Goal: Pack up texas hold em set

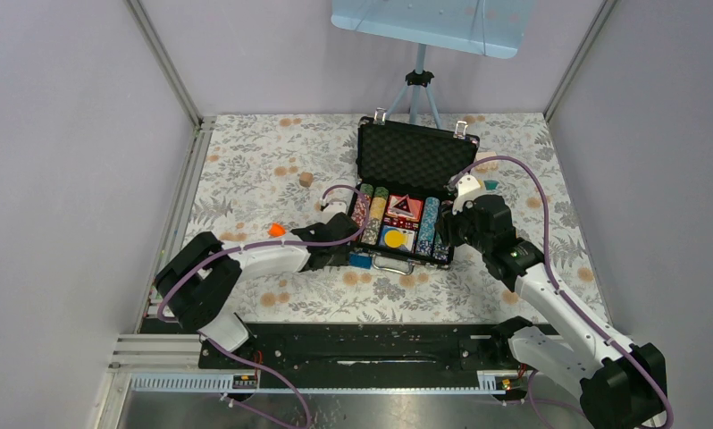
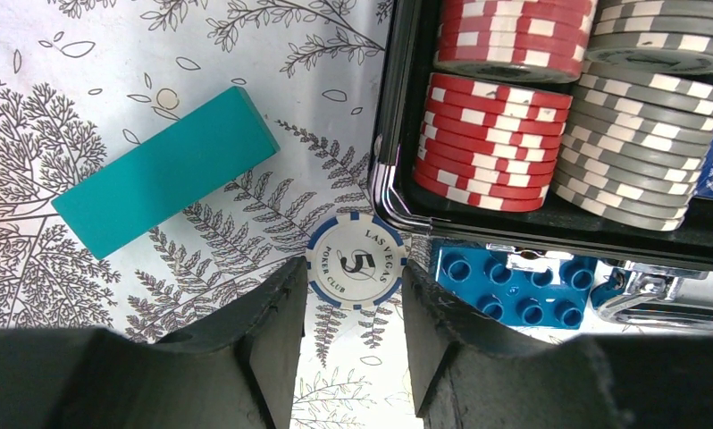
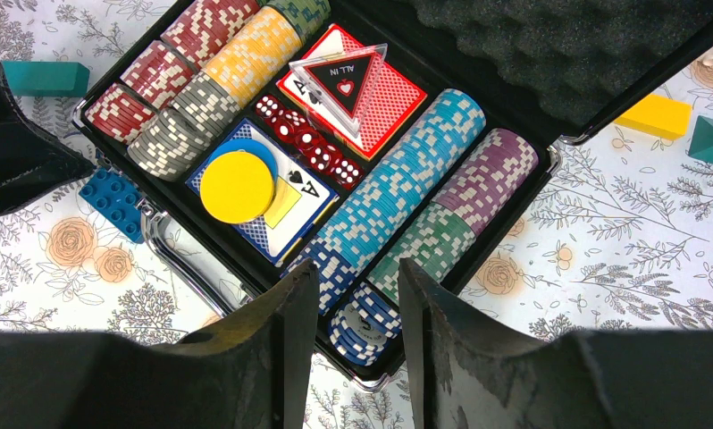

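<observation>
While the texas hold em set (image 1: 415, 161) lies open toward 12 o'clock of the table (image 1: 272, 143), its foam-lined lid stands up and the rows of chips, the red dice (image 3: 308, 138) and a yellow disc (image 3: 237, 188) sit in the tray. I have the left tool (image 2: 355, 279) down on the table at the case's 7 o'clock corner. Its fingers press against both sides of a white and blue poker chip (image 2: 356, 259) that lies outside the case, so I read it as pinching that chip. From the chip, a teal block (image 2: 165, 170) lies at 10 o'clock and a blue studded brick (image 2: 505, 286) at 3 o'clock, against the case front. My right tool (image 3: 357, 286) is at the case's 4 o'clock corner, fingers apart in the air above the dark blue chips (image 3: 364, 329) ending one row. It does not grip them.
</observation>
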Action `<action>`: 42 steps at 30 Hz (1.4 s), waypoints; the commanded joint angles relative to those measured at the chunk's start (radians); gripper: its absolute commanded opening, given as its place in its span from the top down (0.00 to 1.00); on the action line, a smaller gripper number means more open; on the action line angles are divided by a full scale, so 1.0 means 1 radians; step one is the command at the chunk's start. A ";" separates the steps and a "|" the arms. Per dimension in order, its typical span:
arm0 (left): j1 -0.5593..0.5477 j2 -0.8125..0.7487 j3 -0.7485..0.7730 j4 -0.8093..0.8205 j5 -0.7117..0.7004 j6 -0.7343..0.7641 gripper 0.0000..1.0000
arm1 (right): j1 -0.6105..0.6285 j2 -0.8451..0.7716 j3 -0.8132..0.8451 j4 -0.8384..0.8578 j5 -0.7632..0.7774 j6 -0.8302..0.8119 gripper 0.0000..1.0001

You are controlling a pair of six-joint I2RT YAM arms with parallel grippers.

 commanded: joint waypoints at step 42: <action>0.048 0.117 0.045 -0.121 0.116 0.039 0.48 | -0.002 0.025 0.051 0.002 -0.024 -0.011 0.54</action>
